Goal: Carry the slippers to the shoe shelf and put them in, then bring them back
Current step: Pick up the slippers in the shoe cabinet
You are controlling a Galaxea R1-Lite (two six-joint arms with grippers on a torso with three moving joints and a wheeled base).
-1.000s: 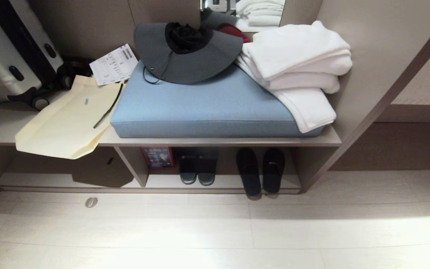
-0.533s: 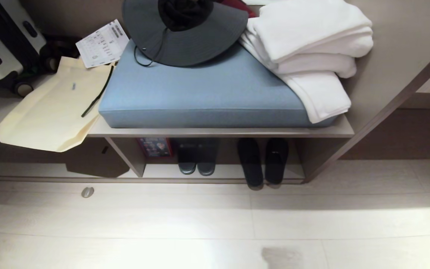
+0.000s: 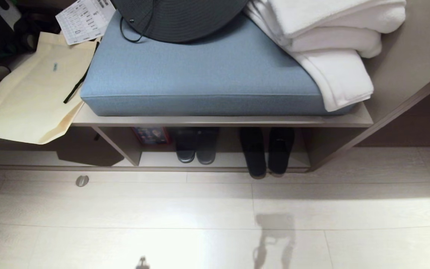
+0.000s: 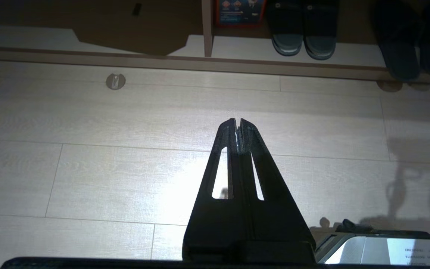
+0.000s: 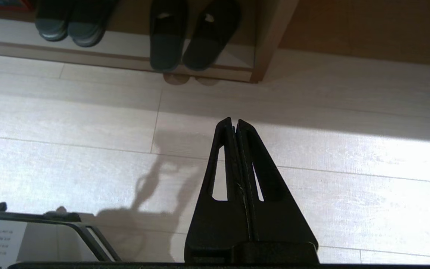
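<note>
Moving closer since the earlier frame, the whole robot shifts, while slippers (image 3: 266, 151) sit in the shelf (image 3: 222, 160), both clenched empty hands, left (image 4: 237, 125) and right (image 5: 233, 124), hanging above the floor (image 3: 200, 209).

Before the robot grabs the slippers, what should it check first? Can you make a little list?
1. Slippers found in the shoe shelf: ok.
2. Told apart from the grey-tipped pair beside them: ok.
3. Heels stick out over the shelf edge, easy to reach: ok.
4. Left gripper open for grabbing: not ok, shut.
5. Right gripper open: not ok, shut.
6. Grippers near the slippers: not ok, both hang over bare floor.
</note>
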